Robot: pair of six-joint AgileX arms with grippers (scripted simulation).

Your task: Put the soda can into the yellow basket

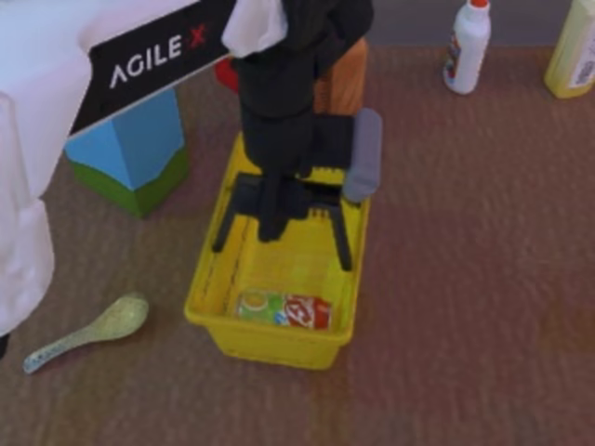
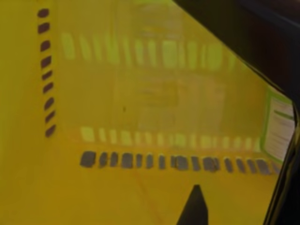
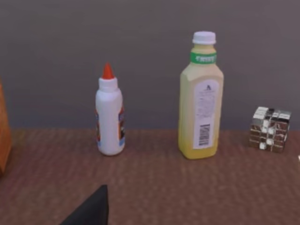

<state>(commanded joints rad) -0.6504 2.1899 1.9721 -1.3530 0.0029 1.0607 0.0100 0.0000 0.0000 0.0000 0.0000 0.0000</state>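
The soda can (image 1: 284, 309) lies on its side inside the yellow basket (image 1: 209, 311), against the basket's near wall. It has a red and white half, a lime-green half and a silver end. My left gripper (image 1: 279, 232) hangs over the middle of the basket, above the can and apart from it, open and holding nothing. The left wrist view is filled by the basket's slotted inner wall (image 2: 140, 117), with the can's label (image 2: 280, 131) at one edge. Of my right gripper (image 3: 93, 211) only a dark corner shows, in the right wrist view; the arm is parked off the top view.
A blue and green block (image 1: 139, 153) stands left of the basket and a pale green spoon (image 1: 93, 330) lies at the front left. An orange box (image 1: 346, 79) is behind the basket. A white bottle (image 1: 467, 46), a yellow bottle (image 1: 572, 51) and a mirrored cube (image 3: 270, 129) are at the back right.
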